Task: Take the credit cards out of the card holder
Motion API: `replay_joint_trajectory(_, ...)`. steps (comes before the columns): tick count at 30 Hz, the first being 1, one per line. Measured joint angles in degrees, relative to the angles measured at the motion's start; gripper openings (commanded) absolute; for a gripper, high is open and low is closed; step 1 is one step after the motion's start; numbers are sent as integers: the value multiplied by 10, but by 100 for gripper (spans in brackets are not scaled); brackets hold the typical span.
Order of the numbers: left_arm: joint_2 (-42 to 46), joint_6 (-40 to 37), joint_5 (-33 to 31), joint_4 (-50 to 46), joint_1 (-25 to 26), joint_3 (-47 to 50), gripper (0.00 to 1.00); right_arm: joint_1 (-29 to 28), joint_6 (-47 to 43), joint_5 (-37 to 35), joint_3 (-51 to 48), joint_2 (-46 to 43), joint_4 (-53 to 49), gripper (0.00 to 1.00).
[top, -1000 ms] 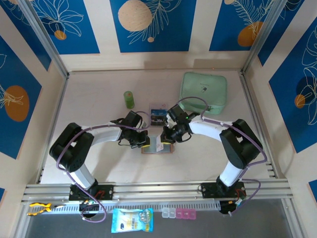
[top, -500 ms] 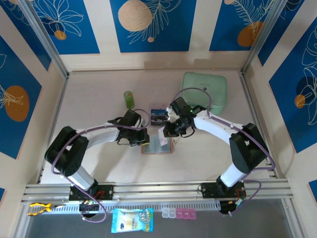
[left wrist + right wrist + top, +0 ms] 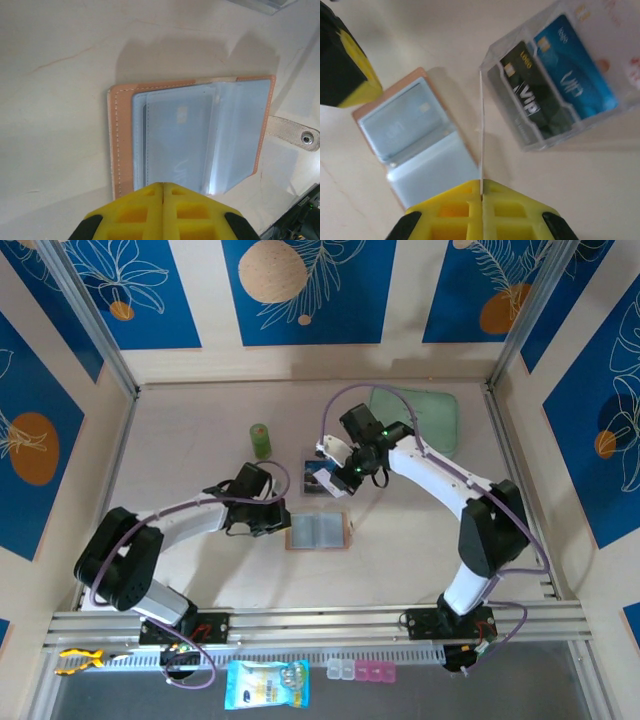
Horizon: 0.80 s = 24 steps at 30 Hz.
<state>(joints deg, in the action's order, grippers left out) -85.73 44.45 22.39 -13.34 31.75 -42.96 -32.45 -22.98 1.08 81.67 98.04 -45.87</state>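
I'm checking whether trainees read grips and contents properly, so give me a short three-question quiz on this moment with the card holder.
1. Fill in: the clear box holds a dark card and a ___ card.
2. What is the right gripper shut on? A: a thin card seen edge-on. B: the green bottle. C: the mint pouch.
3. True or false: the card holder lies closed with every card out.
Key: 1: blue card. 2: A. 3: false, it lies open with a sleeved card inside.
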Motion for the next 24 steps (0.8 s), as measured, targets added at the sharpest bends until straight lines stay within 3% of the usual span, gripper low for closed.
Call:
replay_joint_trajectory(10,30,0,0,0,-26,31,6,45,-138,-20,189,123,-80,0)
replay_joint_trajectory(24,46,0,0,-9,-45,40,6,50,-195,-22,336,240,-120,0)
